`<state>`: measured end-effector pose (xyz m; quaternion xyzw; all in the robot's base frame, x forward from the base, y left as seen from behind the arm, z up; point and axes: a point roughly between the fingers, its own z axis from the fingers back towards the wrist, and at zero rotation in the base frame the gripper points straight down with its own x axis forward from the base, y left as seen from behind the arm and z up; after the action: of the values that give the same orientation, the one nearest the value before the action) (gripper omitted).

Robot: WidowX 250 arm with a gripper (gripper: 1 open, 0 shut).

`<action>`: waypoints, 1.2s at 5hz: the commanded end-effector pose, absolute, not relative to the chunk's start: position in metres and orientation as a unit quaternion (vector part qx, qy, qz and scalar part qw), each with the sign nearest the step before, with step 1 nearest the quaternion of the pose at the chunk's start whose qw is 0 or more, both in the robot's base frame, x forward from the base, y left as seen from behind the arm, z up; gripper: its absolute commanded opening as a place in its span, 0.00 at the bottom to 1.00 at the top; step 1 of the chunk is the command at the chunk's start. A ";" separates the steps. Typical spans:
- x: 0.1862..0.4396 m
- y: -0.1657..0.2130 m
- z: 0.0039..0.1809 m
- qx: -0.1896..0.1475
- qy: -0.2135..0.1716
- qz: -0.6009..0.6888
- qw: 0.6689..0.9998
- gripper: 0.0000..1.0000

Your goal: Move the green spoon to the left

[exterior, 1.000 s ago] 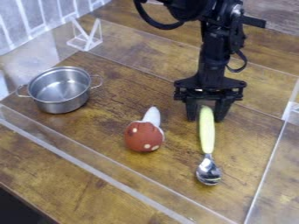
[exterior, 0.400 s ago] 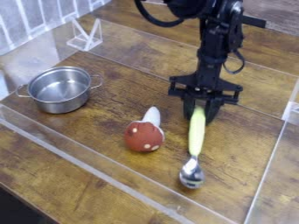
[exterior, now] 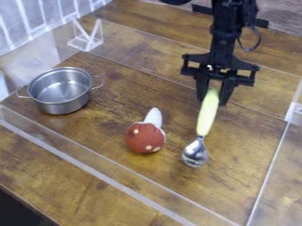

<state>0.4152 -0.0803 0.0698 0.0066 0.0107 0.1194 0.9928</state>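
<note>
At the left, a small metal pot (exterior: pixel 60 90) stands on the wooden tabletop (exterior: pixel 118 177). Nearer the middle lies a red-and-white mushroom toy (exterior: pixel 147 133), on its side. To the right of it hangs the green spoon (exterior: pixel 203 124): the black tool (exterior: pixel 213 86) points down and pinches the top of its pale handle, pressed tight on it. The spoon hangs nearly upright, and its silver bowl is low, just beside the mushroom, at or just above the wood; I cannot tell which.
</note>
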 end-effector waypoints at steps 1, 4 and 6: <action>0.425 -0.067 0.114 -0.013 -0.035 0.113 0.993 0.00; 0.413 -0.052 0.140 -0.025 -0.055 0.112 0.992 0.00; 0.426 -0.035 0.160 -0.034 -0.071 0.071 0.994 0.00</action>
<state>0.4220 -0.0419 0.1199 -0.0268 -0.0201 0.0672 0.9972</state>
